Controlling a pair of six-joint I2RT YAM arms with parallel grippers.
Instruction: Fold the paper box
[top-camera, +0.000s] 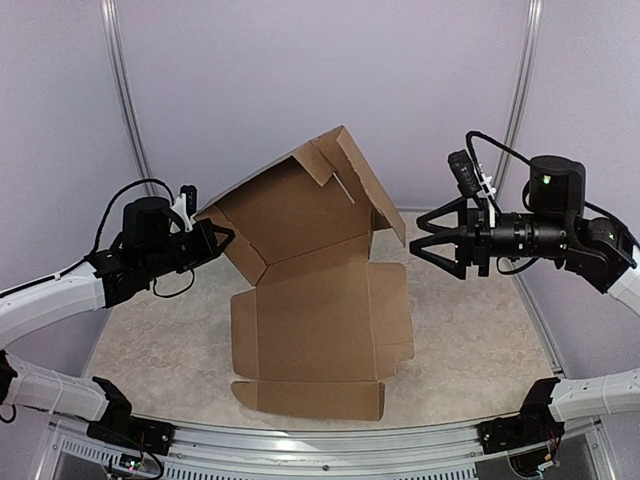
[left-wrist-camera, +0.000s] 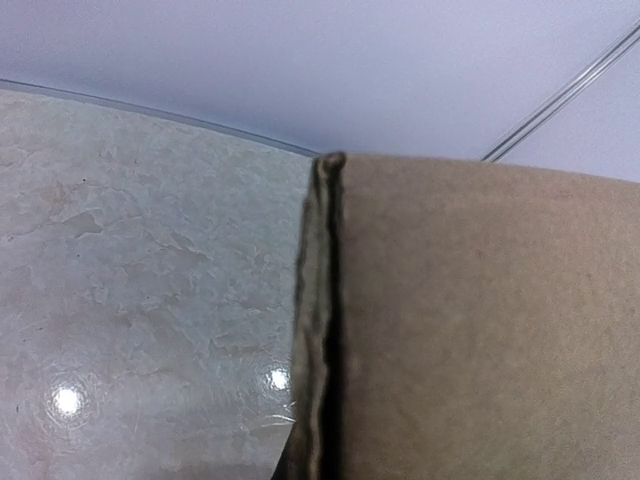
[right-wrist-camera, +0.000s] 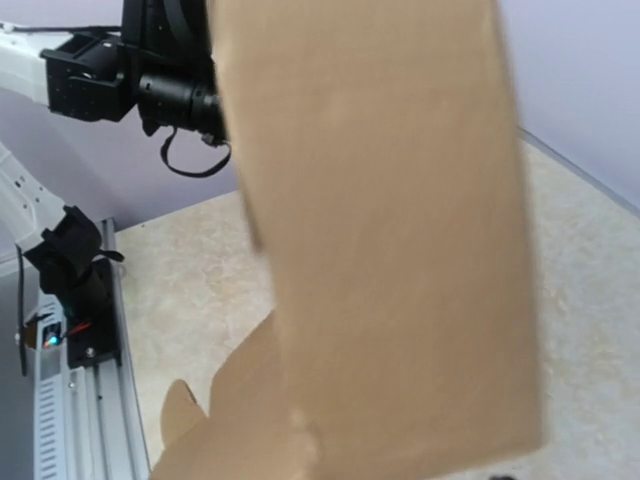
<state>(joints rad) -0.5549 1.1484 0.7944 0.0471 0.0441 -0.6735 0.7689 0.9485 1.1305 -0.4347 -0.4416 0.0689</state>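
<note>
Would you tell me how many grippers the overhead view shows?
2: the left gripper shut on the paper box's raised left edge; the right gripper open, off its right side.

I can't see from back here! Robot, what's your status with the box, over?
Left gripper shut on the paper box, at its raised left edge. Right gripper open, clear of it. Base flat, lid tilted up. Nothing blocking.
</note>
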